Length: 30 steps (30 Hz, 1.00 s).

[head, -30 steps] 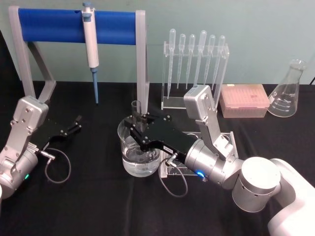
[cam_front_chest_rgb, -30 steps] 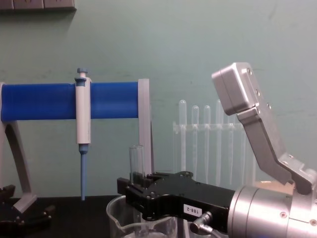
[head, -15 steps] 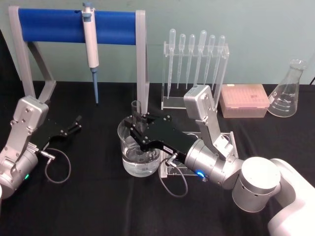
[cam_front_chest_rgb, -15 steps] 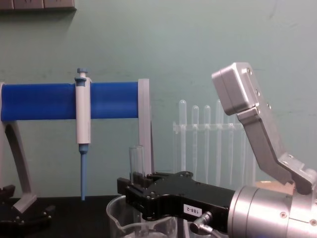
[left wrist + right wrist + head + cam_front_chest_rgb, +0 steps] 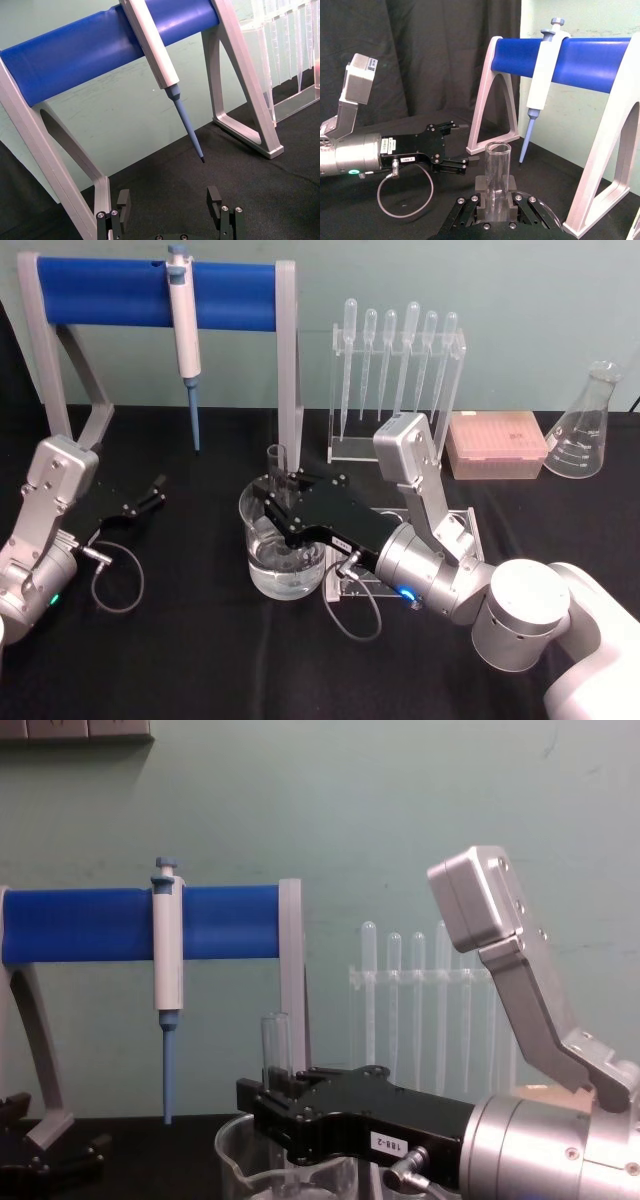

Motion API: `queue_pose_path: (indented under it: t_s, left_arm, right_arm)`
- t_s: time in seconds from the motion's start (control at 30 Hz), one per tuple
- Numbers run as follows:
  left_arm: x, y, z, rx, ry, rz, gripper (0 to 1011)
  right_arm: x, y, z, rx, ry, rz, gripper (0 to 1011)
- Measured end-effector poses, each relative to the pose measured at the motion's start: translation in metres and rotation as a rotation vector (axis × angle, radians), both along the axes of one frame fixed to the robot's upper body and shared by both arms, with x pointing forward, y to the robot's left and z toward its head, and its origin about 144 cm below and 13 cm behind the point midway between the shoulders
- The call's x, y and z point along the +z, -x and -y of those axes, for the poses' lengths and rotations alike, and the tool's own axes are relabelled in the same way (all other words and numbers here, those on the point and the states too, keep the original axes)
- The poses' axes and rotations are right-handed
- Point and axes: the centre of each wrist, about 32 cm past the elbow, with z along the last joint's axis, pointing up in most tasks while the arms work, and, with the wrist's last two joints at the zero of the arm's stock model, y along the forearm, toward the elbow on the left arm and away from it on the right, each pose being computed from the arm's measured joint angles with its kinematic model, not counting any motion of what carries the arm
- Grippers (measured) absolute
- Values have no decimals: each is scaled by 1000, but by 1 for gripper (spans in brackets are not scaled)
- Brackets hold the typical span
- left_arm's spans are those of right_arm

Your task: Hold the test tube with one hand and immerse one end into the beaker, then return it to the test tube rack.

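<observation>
We see right gripper (image 5: 276,485) pinching tube (image 5: 276,462) upright over beaker (image 5: 262,565) at table centre, lower end inside. Left gripper (image 5: 155,490) parked far left, fingers spread, empty.

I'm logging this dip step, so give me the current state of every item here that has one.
test tube: upright, gripped, lower end inside the beaker.
beaker: upright, holds clear liquid.
right gripper: shut on the test tube, over the beaker.
left gripper: open, parked at the table's left.
pipettor: hanging on the blue stand.
flask: upright.
</observation>
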Motion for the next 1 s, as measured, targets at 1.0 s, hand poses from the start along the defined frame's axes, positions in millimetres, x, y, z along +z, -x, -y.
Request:
queue_pose_path:
  t_s: [1.0]
  left_arm:
    - [0,0,0,0,0,0,1000]
  right_arm:
    - [0,0,0,0,0,0,227]
